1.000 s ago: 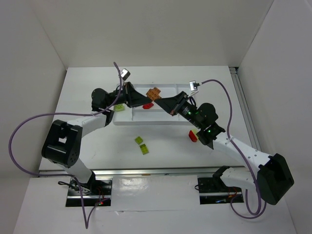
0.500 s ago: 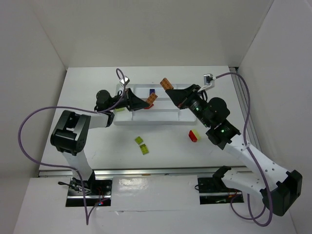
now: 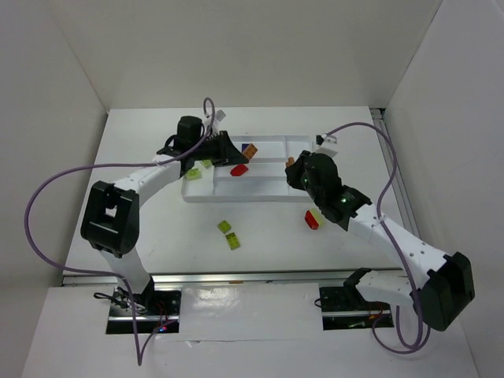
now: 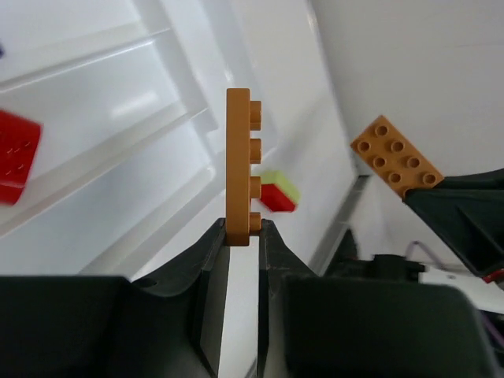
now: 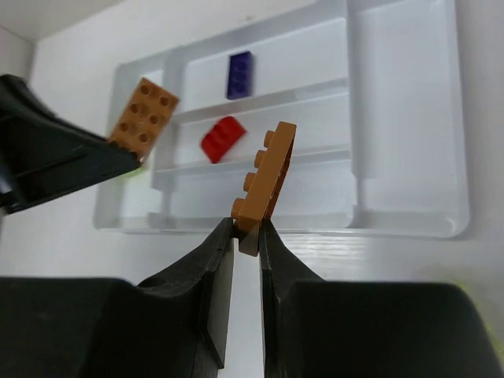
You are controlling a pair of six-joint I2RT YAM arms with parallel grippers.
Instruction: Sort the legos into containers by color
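My left gripper (image 3: 239, 152) is shut on an orange lego plate (image 3: 250, 150) above the white tray (image 3: 260, 194); in the left wrist view the plate (image 4: 239, 169) stands edge-on between the fingertips (image 4: 242, 232). My right gripper (image 3: 296, 167) is shut on a second orange plate (image 3: 290, 163), seen in the right wrist view (image 5: 268, 185) just before the tray's near rim (image 5: 409, 224). A red brick (image 5: 223, 138) and a dark blue brick (image 5: 240, 75) lie in separate tray compartments. Yellow-green bricks (image 3: 193, 175) lie in the left compartment.
A red and yellow-green brick (image 3: 313, 219) lies on the table right of the tray's front. Two yellow-green bricks (image 3: 229, 234) lie on the table in front of the tray. White walls enclose the table on three sides.
The two grippers have drawn apart, each with an orange plate. The left gripper came down over the tray's back; the right gripper came down and right from above the tray.
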